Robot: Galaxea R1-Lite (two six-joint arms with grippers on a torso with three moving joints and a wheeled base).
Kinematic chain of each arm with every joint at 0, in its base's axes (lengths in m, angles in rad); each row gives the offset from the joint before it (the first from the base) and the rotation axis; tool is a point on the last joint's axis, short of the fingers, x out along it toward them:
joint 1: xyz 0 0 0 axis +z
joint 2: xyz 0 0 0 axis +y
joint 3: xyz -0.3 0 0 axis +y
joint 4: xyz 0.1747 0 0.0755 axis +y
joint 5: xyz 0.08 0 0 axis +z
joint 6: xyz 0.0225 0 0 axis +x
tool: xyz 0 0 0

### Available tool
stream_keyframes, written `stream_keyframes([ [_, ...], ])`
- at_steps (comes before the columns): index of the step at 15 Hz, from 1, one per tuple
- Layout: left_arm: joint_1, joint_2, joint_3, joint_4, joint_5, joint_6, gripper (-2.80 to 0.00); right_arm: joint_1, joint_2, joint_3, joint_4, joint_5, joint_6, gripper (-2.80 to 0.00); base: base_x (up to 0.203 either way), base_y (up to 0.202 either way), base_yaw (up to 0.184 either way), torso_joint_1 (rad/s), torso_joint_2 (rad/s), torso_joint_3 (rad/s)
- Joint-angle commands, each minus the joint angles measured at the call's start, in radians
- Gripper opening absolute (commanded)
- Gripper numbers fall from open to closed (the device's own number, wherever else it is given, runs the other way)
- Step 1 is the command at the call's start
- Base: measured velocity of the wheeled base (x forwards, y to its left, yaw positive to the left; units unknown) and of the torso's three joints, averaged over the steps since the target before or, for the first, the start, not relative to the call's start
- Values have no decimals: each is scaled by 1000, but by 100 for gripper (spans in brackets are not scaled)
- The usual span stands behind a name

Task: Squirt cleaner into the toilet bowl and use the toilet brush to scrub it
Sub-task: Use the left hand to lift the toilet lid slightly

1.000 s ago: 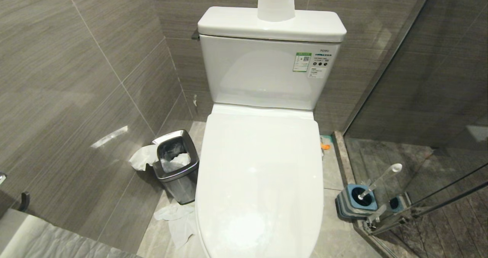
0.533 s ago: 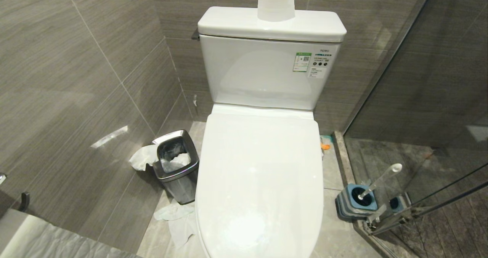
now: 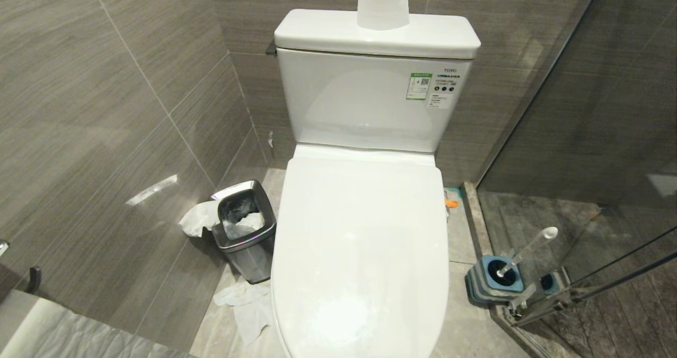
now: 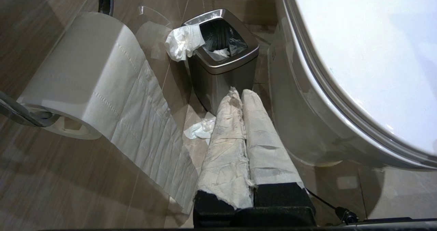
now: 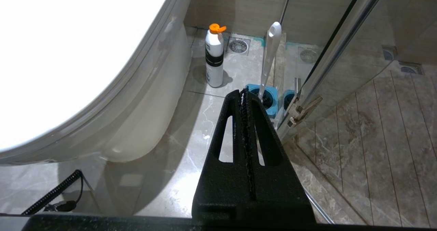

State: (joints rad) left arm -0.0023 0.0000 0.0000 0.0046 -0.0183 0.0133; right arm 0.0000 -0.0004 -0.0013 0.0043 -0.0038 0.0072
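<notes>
A white toilet bowl [image 3: 359, 252] fills the middle of a grey-tiled bathroom, its lid [image 3: 365, 226] down, so the basin is covered and no cleaner is visible in it. Neither arm shows from the head camera. The left gripper [image 4: 240, 98], its fingers wrapped in white paper, is pressed shut and empty, low beside the toilet near a small steel waste bin [image 4: 222, 60] with tissue hanging over its rim. The right gripper [image 5: 243, 96] is also closed on nothing, on the toilet's other side. The toilet brush [image 5: 269, 57] stands tilted in its blue holder [image 5: 268, 98] on the floor by a glass shower door [image 5: 341, 53]. A white bottle [image 5: 214, 55] with an orange cap stands just beside the toilet base. Risks from here: squirting before the lid is lifted would waste cleaner on it; a slim bottle could tip when gripped; pulling the brush out carelessly might knock the glass or drag the holder.
</notes>
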Motion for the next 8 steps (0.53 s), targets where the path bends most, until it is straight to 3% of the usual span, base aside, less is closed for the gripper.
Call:
stream_keyframes([
  [1,0,2,2,0,0,1,-280,0,0,0,0,-1,0,-280,0,0,0,0,0,0],
  [8,0,2,2,0,0,1,-280,0,0,0,0,-1,0,-280,0,0,0,0,0,0],
])
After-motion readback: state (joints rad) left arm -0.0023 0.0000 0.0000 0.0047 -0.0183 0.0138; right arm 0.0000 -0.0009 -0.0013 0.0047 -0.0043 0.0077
